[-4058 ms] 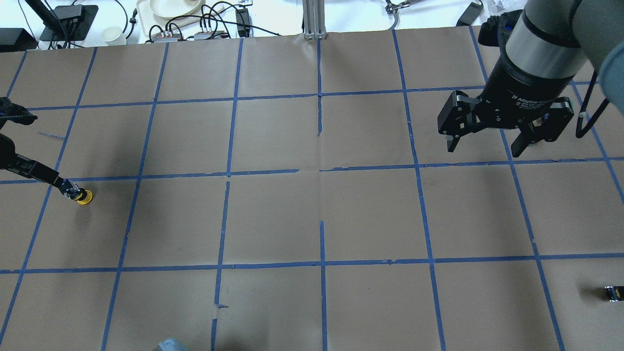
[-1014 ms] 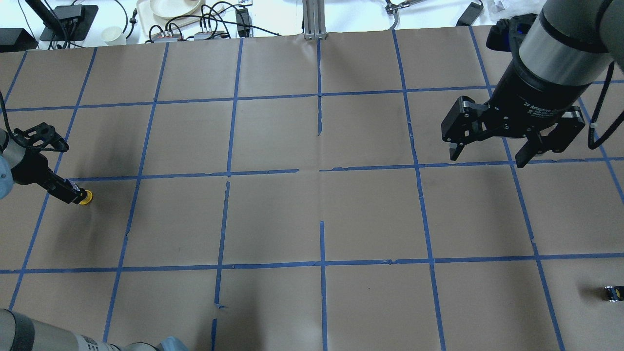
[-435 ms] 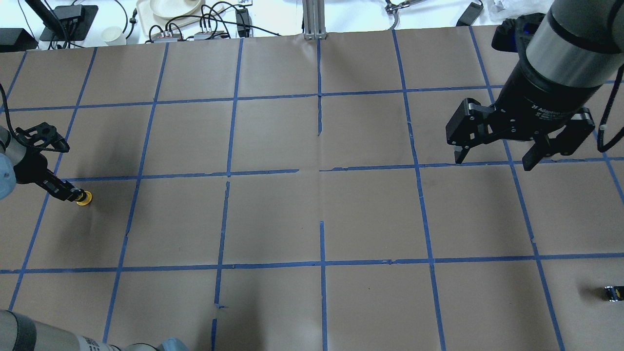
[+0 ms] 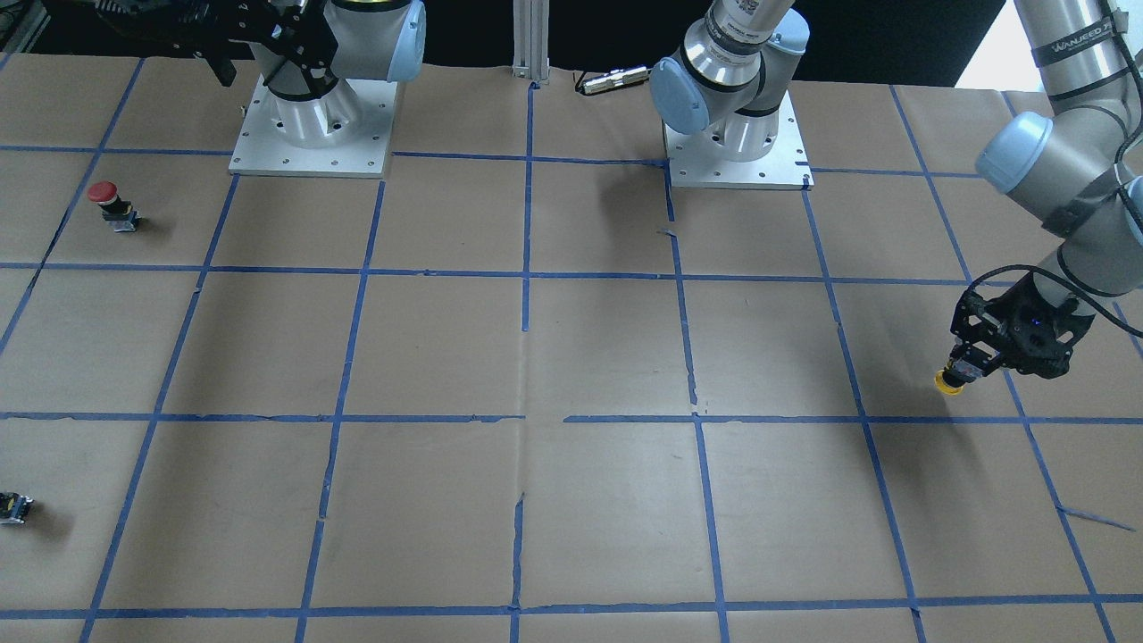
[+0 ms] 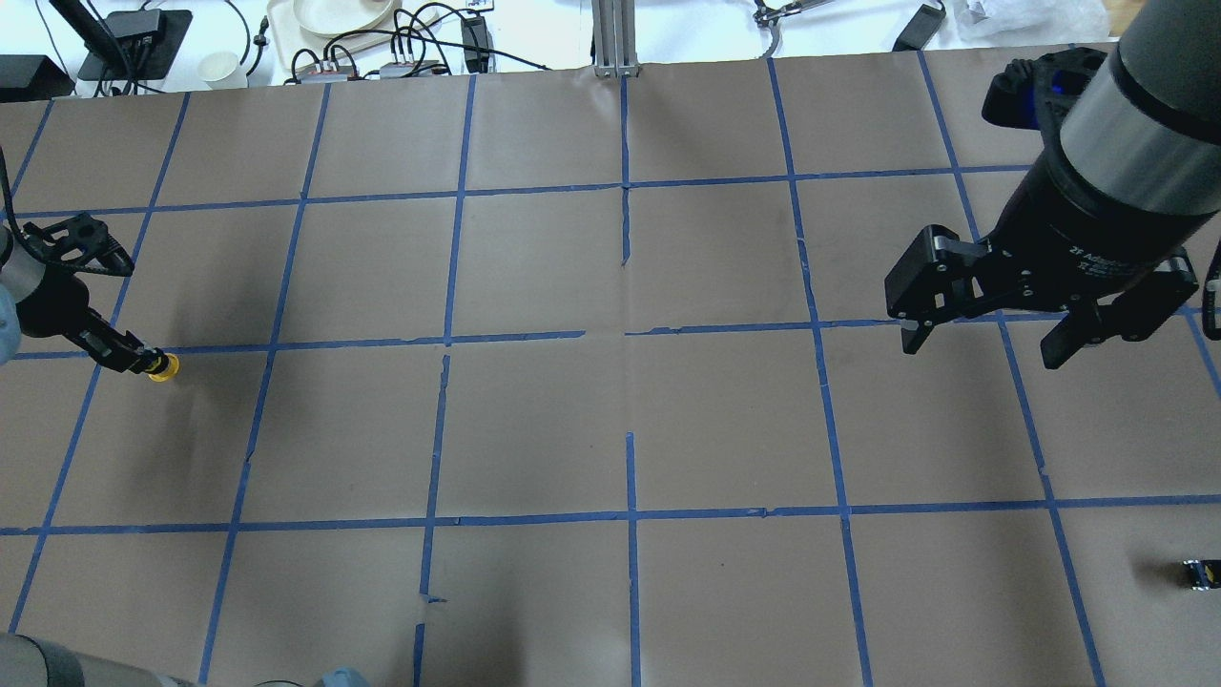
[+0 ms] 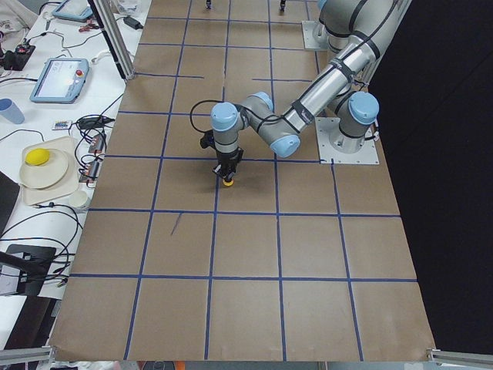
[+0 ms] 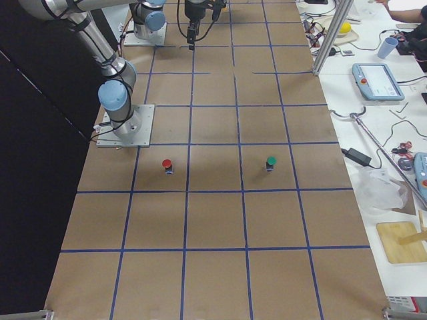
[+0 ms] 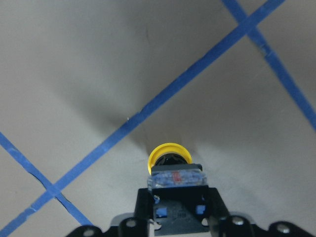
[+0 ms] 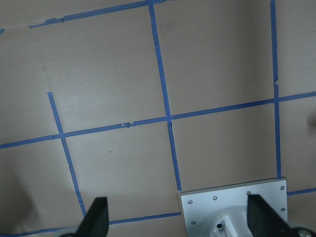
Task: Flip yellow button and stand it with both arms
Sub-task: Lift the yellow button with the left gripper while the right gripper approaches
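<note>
Pickup step: left gripper jaws clamp yellow button, cap beyond tips. Right gripper jaws wide, empty, well apart. Next, likely: carry button toward table centre.

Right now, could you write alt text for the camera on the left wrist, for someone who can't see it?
The black left gripper at the bottom edge holds a small yellow button by its dark body, the yellow cap pointing away toward the table. The table is covered in brown paper crossed by blue tape lines.
</note>
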Controlling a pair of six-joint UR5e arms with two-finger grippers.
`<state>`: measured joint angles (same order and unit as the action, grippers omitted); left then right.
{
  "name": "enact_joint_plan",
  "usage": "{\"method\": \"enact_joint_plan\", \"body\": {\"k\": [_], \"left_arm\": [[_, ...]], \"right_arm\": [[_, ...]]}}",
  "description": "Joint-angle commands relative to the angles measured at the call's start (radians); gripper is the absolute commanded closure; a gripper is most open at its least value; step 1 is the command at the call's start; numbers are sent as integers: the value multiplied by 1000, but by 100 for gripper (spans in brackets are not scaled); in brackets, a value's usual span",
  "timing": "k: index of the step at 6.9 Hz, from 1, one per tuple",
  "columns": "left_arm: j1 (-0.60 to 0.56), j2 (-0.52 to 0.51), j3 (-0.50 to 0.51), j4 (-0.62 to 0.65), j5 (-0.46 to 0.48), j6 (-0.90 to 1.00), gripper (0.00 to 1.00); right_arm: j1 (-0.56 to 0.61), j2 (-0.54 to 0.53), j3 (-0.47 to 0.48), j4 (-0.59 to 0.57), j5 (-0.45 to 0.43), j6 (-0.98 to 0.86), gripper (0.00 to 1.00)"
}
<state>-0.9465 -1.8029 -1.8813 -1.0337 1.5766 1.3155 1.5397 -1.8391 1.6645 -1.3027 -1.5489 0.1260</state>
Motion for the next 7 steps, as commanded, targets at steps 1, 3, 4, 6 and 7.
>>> {"method": "enact_joint_plan", "body": {"k": [1, 3, 4, 6, 7], "left_arm": [[-46, 115, 62, -325, -180, -124, 81], [-127, 160, 111, -632, -478, -274, 81], [-164, 177, 157, -827, -686, -309, 81], [-217, 216, 202, -1160, -977, -328, 81], [-288, 249, 209, -1286, -1132, -329, 81]], "right_arm": [[-1, 27, -17, -24, -2, 4, 0], [-1, 159, -118, -63, 13, 13, 0], [-1, 240, -173, -63, 16, 15, 0], [-9, 343, -266, -87, 244, 237, 0], [-12, 362, -285, -92, 368, 357, 0]]}}
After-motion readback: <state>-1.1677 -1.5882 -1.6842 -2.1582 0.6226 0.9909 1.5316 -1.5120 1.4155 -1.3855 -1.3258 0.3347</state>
